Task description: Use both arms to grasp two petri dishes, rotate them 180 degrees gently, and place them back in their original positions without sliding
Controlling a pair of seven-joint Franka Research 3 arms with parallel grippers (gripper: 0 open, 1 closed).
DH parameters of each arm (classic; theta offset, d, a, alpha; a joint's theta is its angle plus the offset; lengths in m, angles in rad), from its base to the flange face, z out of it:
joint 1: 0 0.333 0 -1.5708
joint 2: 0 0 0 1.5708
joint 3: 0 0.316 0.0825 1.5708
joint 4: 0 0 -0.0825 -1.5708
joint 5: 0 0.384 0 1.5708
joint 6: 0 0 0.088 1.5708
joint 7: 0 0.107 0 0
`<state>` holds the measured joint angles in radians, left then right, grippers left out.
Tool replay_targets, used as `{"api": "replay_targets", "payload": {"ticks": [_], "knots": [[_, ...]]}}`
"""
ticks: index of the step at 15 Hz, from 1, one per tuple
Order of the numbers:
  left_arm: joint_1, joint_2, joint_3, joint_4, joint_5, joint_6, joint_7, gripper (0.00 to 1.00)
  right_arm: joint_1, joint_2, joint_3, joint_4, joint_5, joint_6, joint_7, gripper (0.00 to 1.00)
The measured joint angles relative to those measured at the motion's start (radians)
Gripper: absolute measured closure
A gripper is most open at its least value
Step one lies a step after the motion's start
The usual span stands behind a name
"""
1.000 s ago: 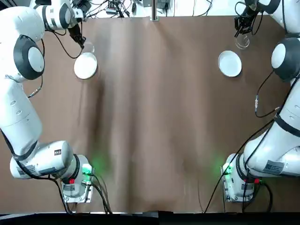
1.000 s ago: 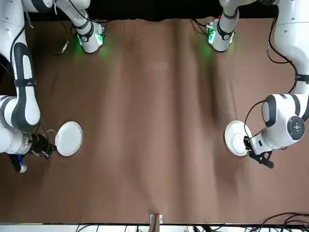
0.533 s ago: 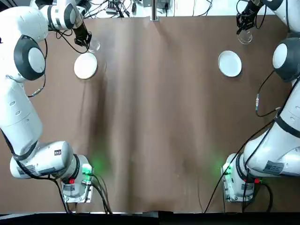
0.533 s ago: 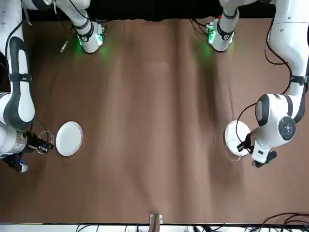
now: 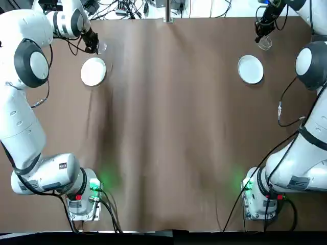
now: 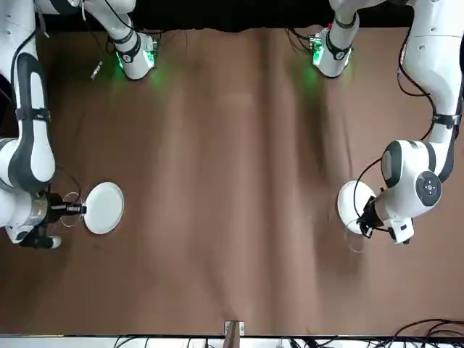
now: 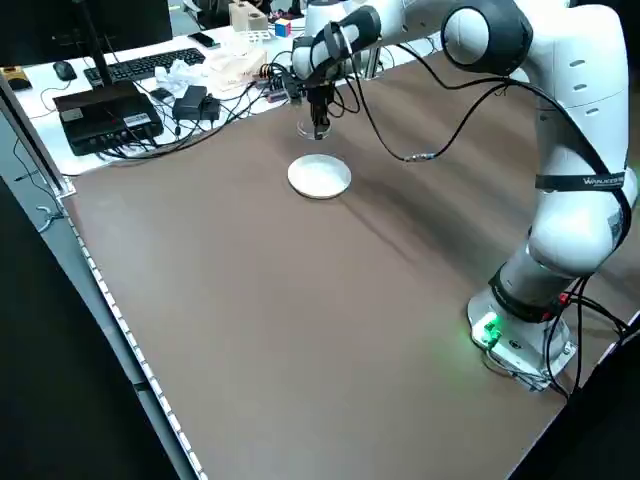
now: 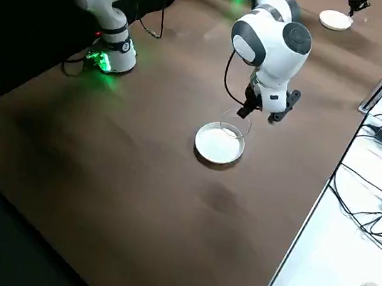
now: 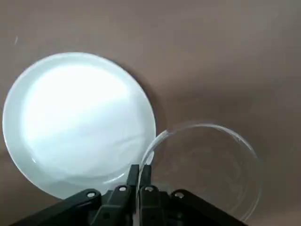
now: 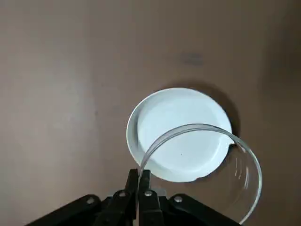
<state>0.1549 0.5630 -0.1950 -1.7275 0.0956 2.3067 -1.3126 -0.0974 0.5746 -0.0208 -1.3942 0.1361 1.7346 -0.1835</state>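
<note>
Both wrists had turned, left arm point(image 5: 25, 117) and right arm point(image 5: 309, 153)! White discs point(image 5: 93, 71) point(image 5: 250, 69) waited on the table point(image 5: 168, 127); left dish point(image 9: 211, 165) and right dish point(image 10: 256, 188) hung near them. Left gripper point(image 9: 139, 167) and right gripper point(image 10: 139, 173) were nearly closed, each pinching a rim. One-edge grips risked tilting; uneven lowering could have skidded a dish.

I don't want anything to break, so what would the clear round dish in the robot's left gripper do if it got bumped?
The clear round dish looks thin-walled and stiff, so it might crack. The left gripper pinches only its rim, so a bump could probably make it swing or slip.
</note>
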Motion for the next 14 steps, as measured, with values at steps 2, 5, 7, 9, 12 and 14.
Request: {"api": "replay_targets", "payload": {"ticks": [2,5,7,9,12,14], "knots": [[0.002,-0.006,0.000,-0.034,0.000,0.034,-0.119,0.96,0.012,0.000,0.000,0.000,-0.009,-0.020,-0.096,0.96],[0.010,-0.027,0.001,-0.101,0.000,0.078,-0.244,0.96,0.034,0.000,0.000,-0.004,-0.045,-0.024,-0.230,0.96],[0.022,-0.052,0.002,-0.172,0.000,0.124,-0.271,0.96,0.041,0.000,0.000,-0.011,-0.055,-0.024,-0.322,0.96],[0.031,-0.082,0.002,-0.254,0.000,0.172,-0.280,0.96,0.042,0.000,-0.001,-0.021,-0.062,-0.024,-0.433,0.96],[0.056,-0.129,0.002,-0.385,0.000,0.261,-0.285,0.96,0.041,0.000,-0.002,-0.025,-0.105,-0.011,-0.667,0.96],[0.060,-0.138,0.002,-0.407,0.000,0.274,-0.285,0.96,0.041,0.000,-0.002,-0.027,-0.119,0.001,-0.799,0.96]]}}
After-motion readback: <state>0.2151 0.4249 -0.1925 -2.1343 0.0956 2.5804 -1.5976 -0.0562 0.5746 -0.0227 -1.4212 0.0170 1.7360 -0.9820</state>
